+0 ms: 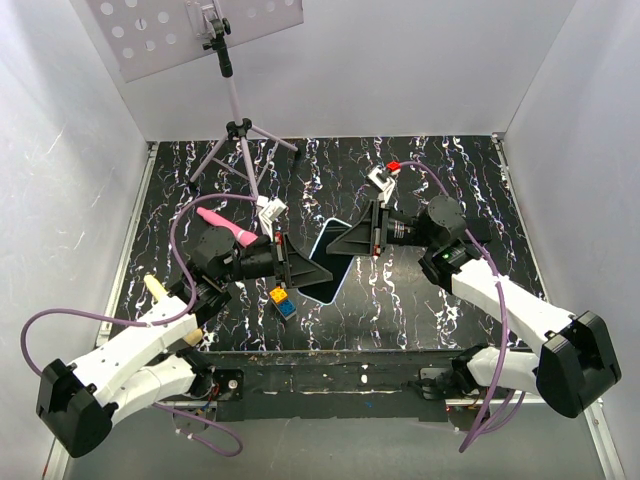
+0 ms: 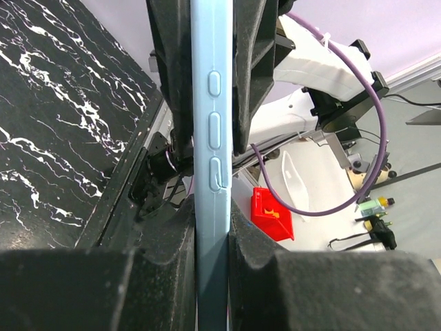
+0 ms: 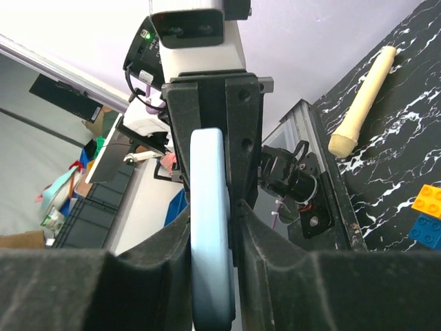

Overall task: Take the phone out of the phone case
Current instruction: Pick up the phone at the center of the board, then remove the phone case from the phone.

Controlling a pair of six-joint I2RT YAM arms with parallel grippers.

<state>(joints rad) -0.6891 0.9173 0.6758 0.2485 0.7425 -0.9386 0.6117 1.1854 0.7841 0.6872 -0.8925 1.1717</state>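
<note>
I am pinching the phone case (image 2: 210,138) with both hands, holding it up off the table (image 1: 430,300) near the middle of the top view. My left hand (image 2: 212,276) is pressing its two padded fingers against the flat sides of the light blue shell. In the left wrist view the case's edge is running straight up the centre of the frame, its raised side buttons facing the camera.

My right hand (image 3: 210,276) is squeezing the rounded blue end at lower centre of the right wrist view, pads touching it on both sides. My left hand is gripping the other end just beyond it. At the top of the left wrist view, those same right fingers are clamping the far end of the case.

From above, the phone (image 1: 333,268) is showing as a dark glossy face framed by the blue rim, sitting in the case between the two hands.

On the table, a yellow block (image 1: 278,294) and a blue block (image 1: 287,308) are lying side by side just left of the phone's lower end in the frame. A pink object (image 1: 225,226) is lying up and left of my left hand. A cream stick (image 3: 362,103) is lying at the upper right of the right wrist view, and a tripod (image 1: 238,140) is standing toward the upper left of the top view.
</note>
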